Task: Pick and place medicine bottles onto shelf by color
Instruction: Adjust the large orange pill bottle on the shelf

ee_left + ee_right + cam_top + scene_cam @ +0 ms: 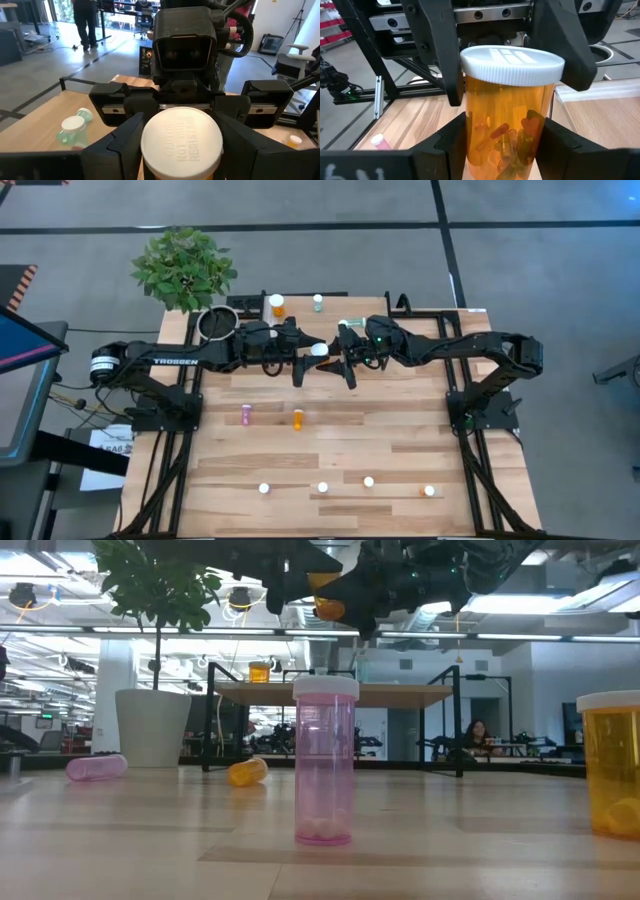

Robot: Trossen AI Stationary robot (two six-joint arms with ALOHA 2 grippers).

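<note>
The white cap reads "CAUTION … RESISTANT"; arm reads "TROSSEN".

Medicine bottles: about ten visible; one shelf; one plant; two arms.

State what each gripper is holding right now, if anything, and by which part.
Both grip one large orange bottle above the table. The right gripper clamps its orange body; the left gripper's fingers close at its white cap.

Probably open-plan office: desks, ceiling lights.
</note>
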